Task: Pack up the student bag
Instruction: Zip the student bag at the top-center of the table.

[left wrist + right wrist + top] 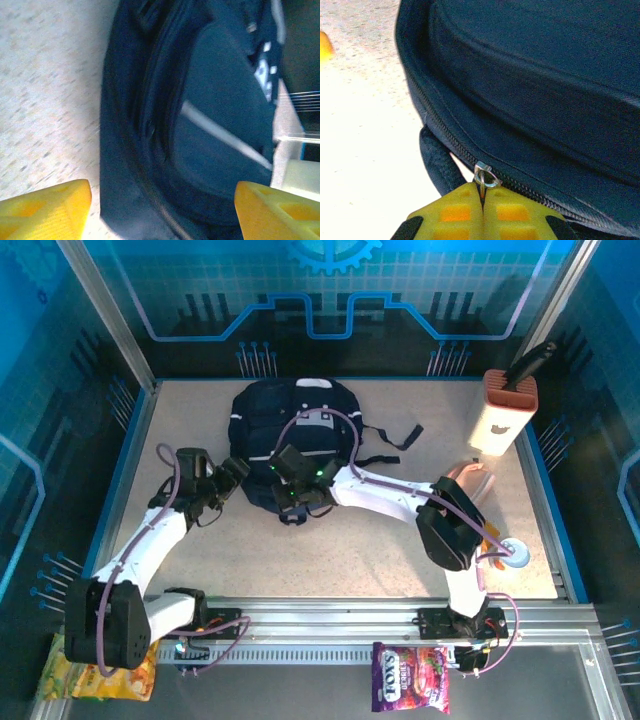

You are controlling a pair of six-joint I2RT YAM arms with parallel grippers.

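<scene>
Speckled table (380,550) under blue walls: student bag (300,430) flat at its middle. Right gripper (482,200) clenched on zipper pull (484,177); left gripper (160,207) spread wide beside bag, empty. Zip seemingly shut, nothing packed yet.

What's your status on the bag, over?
Left gripper open beside student bag. Right gripper shut on zipper pull. Bag flat on table. Arm cable arcs over it.
</scene>
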